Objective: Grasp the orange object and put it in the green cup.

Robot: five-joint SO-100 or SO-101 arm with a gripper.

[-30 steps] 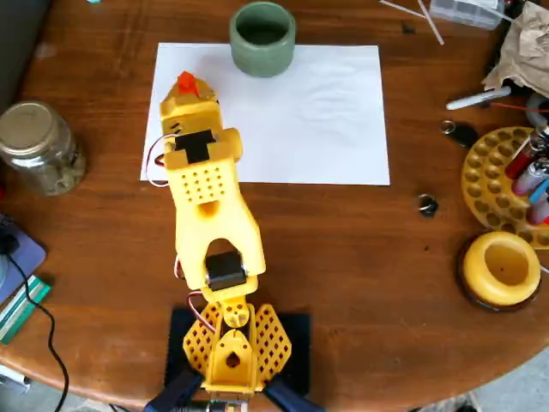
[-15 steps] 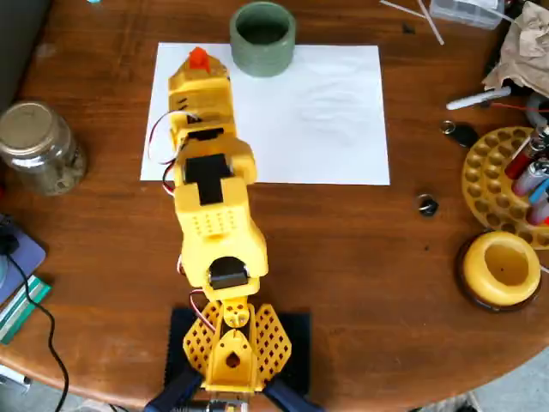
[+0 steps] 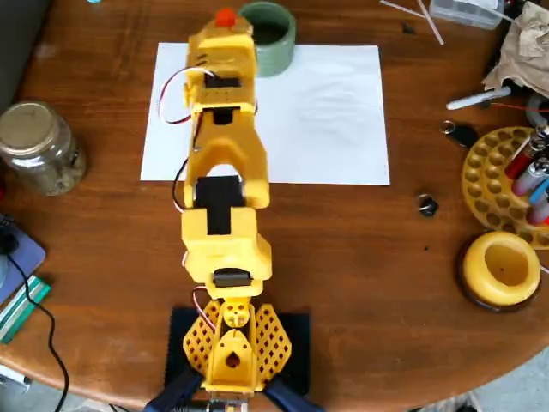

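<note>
No brand, label or writing can be read anywhere in the overhead view. The yellow arm (image 3: 221, 163) stretches up the picture from its clamped base and covers most of the gripper (image 3: 225, 26), so the jaws themselves are hidden; only a small bit of the orange object (image 3: 225, 16) peeks out at the arm's far tip, probably pinched in the gripper, though the closing itself cannot be made out. The object sits just left of the green cup (image 3: 273, 36), whose left rim is covered by the arm. The cup stands at the top edge of the white paper (image 3: 326, 112) on the wooden worktop (image 3: 360, 257). Compared with half a second ago, the arm has reached farther up and to the right, carrying the orange piece from over the paper to beside the cup.
</note>
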